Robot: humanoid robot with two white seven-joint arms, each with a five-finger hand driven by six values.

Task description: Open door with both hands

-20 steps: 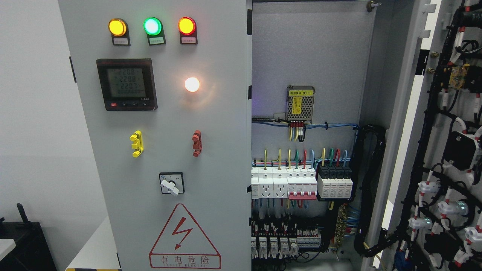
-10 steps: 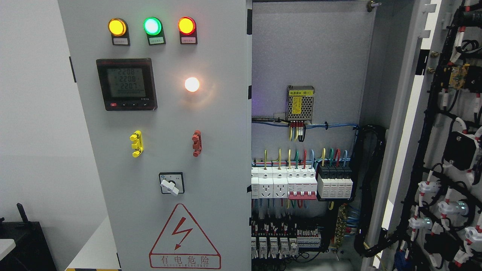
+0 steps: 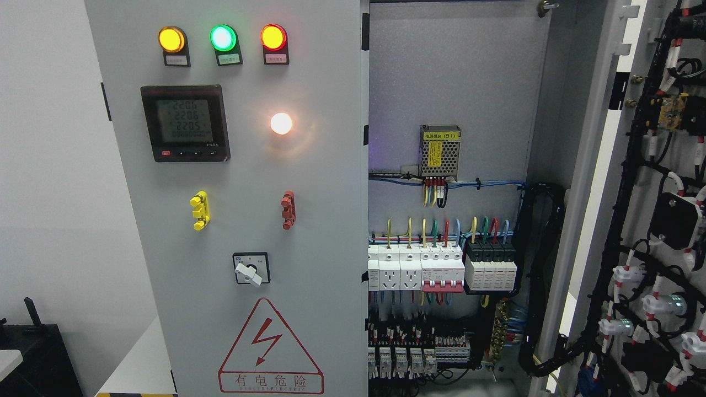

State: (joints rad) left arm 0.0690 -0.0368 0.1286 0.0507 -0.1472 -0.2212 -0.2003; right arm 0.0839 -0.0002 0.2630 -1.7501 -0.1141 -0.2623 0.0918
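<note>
Head view: we face an electrical cabinet (image 3: pixel 458 71) with its right door (image 3: pixel 656 220) swung wide open at the frame's right, wiring and black components showing on its inner face.
Left door: the grey left door (image 3: pixel 242 165) stands in front of us, still covering its half, carrying three lit indicator lamps (image 3: pixel 222 38), a digital meter (image 3: pixel 185 123), a rotary switch (image 3: pixel 251 268) and a red high-voltage warning triangle (image 3: pixel 270 347).
Interior: circuit breakers (image 3: pixel 441 268) and coloured wires fill the exposed bay.
Hands: neither of our hands is in view, so we cannot tell whether they are open or closed.
Step in hand: we judge the right door done and the left door likely next.
Doing it well: we should grip the left door's free edge, keep fingers clear of the live breakers, and pull along its hinge arc.
</note>
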